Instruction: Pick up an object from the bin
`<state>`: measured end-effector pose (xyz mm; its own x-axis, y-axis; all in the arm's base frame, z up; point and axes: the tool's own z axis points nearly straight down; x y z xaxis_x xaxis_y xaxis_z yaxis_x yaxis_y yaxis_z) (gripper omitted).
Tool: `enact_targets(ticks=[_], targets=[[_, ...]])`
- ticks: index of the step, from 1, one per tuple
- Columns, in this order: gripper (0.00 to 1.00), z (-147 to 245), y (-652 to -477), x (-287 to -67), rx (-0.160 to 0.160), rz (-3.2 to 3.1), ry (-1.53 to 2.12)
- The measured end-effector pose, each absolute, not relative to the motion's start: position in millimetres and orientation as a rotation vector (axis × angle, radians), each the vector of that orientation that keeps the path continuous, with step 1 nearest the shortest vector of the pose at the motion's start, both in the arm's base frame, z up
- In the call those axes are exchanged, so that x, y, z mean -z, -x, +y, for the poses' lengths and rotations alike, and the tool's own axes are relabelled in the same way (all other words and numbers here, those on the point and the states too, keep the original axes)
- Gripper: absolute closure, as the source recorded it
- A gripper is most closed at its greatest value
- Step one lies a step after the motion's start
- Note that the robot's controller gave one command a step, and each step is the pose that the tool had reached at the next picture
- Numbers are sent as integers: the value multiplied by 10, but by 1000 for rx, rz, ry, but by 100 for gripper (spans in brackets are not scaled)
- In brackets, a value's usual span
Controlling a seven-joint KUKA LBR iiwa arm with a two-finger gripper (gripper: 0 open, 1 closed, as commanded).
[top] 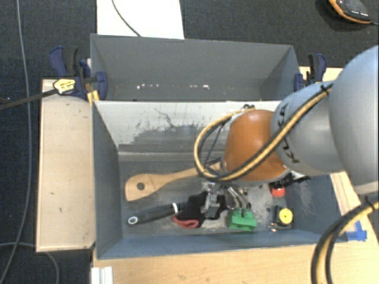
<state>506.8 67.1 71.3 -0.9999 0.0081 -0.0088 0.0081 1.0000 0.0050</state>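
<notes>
Jaws: hung over black tool at bin front; spread or not, could not tell.
Room: bare toward the back.
Around: spoon behind, green block right.

Wooden spatula: flat on the bin floor, left side.
Yellow round piece: floor's lower right.
Orange-and-black device: on dark carpet, outside.

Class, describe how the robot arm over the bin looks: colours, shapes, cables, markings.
The arm is a thick, rounded grey tube with lettering. An orange domed cover caps its wrist, yellow and black cables loop round it, and a small metal gripper sits below.
</notes>
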Motion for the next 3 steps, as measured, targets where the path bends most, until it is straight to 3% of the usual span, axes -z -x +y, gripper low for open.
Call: enact_targets(ticks=[1, 3], targets=[[100, 671, -5068, -713, -8, 3133, -15], [100, 672, -5069, -1231, -9, 3131, -19]])
